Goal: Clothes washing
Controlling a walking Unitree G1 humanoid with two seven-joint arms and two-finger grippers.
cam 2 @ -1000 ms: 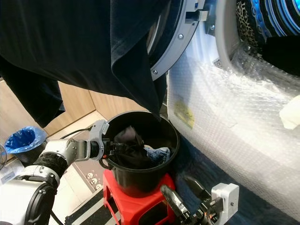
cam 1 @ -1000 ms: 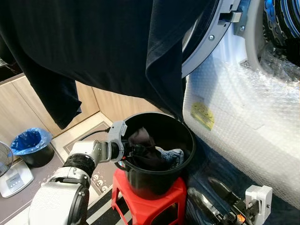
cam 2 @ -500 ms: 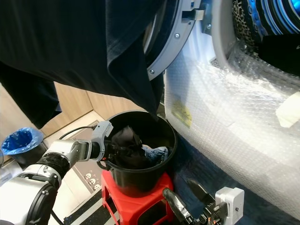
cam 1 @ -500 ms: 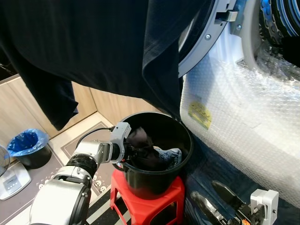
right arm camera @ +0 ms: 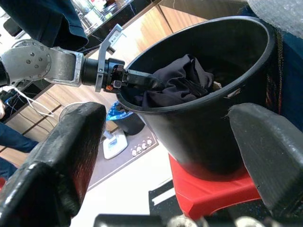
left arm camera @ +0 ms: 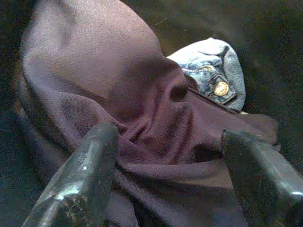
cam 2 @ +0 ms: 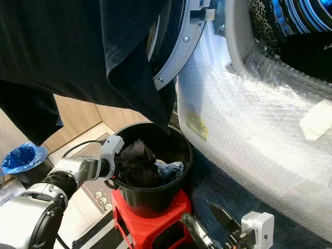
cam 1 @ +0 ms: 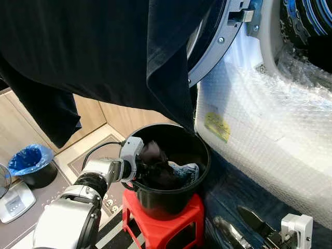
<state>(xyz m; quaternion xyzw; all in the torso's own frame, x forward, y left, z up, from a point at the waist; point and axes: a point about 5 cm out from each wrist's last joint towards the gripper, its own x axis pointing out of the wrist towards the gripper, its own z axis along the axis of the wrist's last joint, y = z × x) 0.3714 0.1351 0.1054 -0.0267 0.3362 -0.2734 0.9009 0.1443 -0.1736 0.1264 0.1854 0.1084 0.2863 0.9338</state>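
Observation:
A black bucket [cam 1: 203, 155] stands on a red stool [cam 1: 176, 220] in front of the washing machine. Inside lies a dark maroon garment [cam 1: 155, 167] with a scrap of blue denim [cam 1: 189, 170] beside it. My left gripper [cam 1: 141, 169] reaches over the bucket's near rim. In the left wrist view its fingers [left arm camera: 80, 179] are spread wide, open, with the maroon cloth [left arm camera: 142, 109] bulging between them. My right gripper [cam 1: 228, 215] hangs low on the right of the stool, open and holding nothing. From there it looks at the bucket [right arm camera: 213, 127].
A large dark shirt [cam 1: 93, 52] hangs across the top of the view, its hem reaching the bucket. The washer's round door [cam 1: 218, 41] is swung open and its front is covered in bubble wrap [cam 1: 270, 129]. A blue-lined bin [cam 1: 28, 161] and a scale [cam 1: 15, 197] sit on the floor at left.
The camera has shifted a little, so the whole scene sits further left. My left gripper stays at the maroon cloth in the bucket. The right gripper shows lower in the picture.

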